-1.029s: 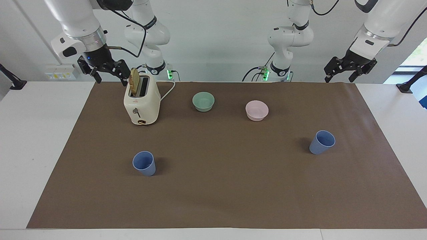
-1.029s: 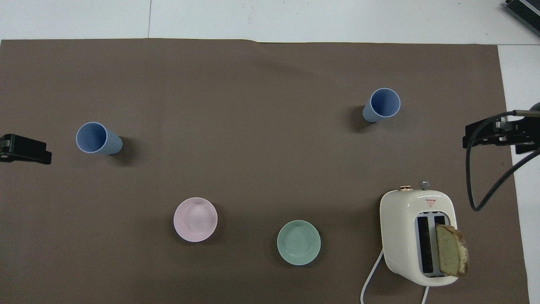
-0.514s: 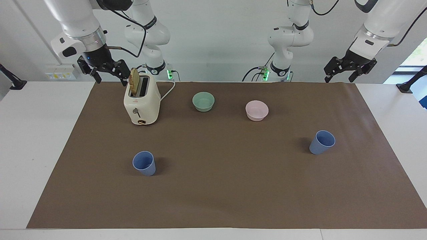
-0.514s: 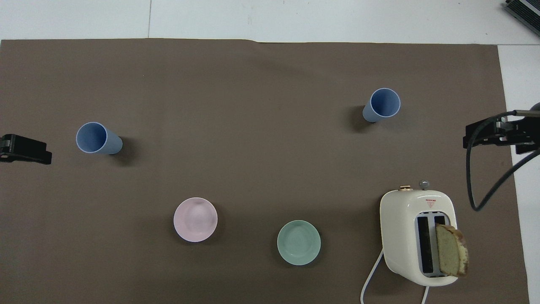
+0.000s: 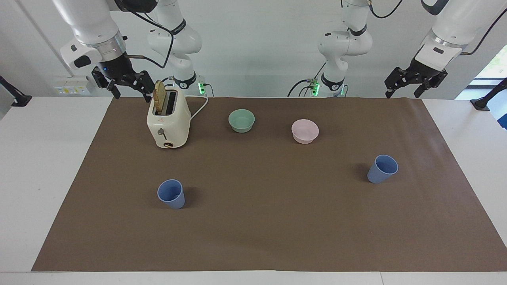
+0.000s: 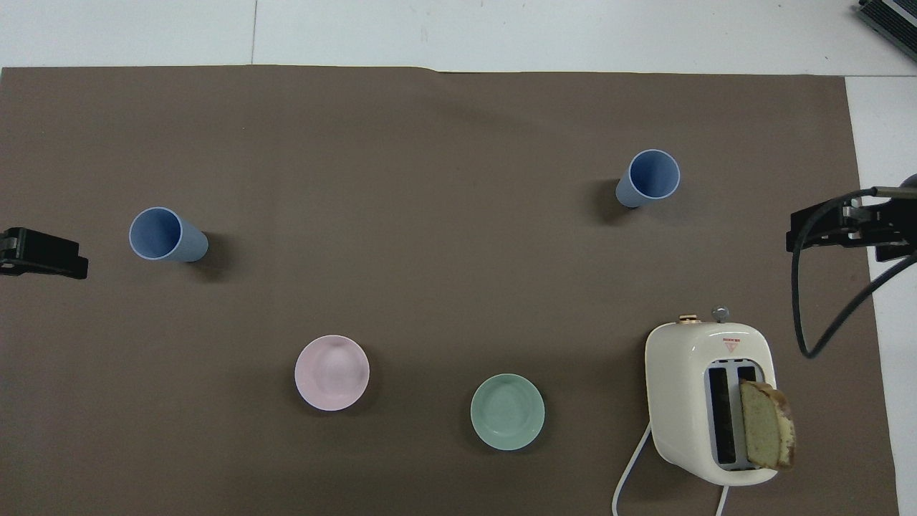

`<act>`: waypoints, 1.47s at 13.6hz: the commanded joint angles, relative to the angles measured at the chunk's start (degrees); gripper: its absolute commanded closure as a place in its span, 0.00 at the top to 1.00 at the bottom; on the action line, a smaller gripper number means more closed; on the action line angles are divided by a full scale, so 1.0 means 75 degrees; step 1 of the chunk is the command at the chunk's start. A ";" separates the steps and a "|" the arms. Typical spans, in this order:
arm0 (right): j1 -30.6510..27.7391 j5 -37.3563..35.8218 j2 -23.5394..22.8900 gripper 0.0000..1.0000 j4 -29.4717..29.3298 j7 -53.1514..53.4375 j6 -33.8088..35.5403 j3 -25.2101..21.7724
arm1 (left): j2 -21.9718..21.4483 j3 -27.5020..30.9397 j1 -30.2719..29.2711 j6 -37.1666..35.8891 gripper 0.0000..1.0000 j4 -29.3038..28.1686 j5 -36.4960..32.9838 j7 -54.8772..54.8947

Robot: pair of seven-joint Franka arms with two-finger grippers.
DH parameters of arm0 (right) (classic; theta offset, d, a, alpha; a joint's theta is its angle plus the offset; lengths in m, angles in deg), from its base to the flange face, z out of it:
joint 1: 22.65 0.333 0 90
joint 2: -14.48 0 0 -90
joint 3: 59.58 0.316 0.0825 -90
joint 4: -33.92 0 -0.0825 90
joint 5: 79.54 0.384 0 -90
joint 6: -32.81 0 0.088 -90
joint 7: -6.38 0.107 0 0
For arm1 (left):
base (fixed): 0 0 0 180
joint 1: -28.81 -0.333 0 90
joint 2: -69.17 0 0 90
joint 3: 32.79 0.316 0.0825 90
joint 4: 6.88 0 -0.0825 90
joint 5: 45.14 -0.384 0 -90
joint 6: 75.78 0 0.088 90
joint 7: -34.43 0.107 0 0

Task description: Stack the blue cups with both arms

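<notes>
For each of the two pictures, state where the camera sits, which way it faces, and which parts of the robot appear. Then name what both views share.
Facing view: high across the table, looking at the robots; both arms show in part, cut off at the top, left pincer and right pincer raised, open.
Overhead view: above the robots' end, looking steeply down and forward; only pincer parts show at the edges.
Shared: both blue cups, toaster, green bowl, pink bowl.

Bright, even light; soft shadows.

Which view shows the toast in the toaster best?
Overhead view: the bread slice shows its broad face, standing in one slot of the toaster, the other slot empty. In the facing view the slice appears edge-on, with the right gripper close beside it, so less of it reads.
</notes>
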 commanded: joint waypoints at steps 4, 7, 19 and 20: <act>-0.0101 0.0036 0.0147 1.00 0.0179 -0.0159 -0.0139 0.0038 | -0.0172 0.0038 0.0077 0.0127 1.00 -0.0229 -0.0045 0.0024; -0.0101 0.0036 0.0147 1.00 0.0179 -0.0171 -0.0139 0.0038 | -0.0172 0.0038 0.0077 0.0127 1.00 -0.0229 -0.0045 0.0024; -0.0113 0.0036 0.0147 1.00 0.0179 -0.0171 -0.0139 0.0038 | -0.0184 0.0038 0.0007 0.0513 1.00 -0.0557 -0.0045 0.0036; -0.0101 0.0036 0.0147 1.00 0.0179 -0.0171 -0.0139 0.0038 | -0.0160 0.0049 -0.0016 0.0653 1.00 -0.0662 -0.0045 0.0048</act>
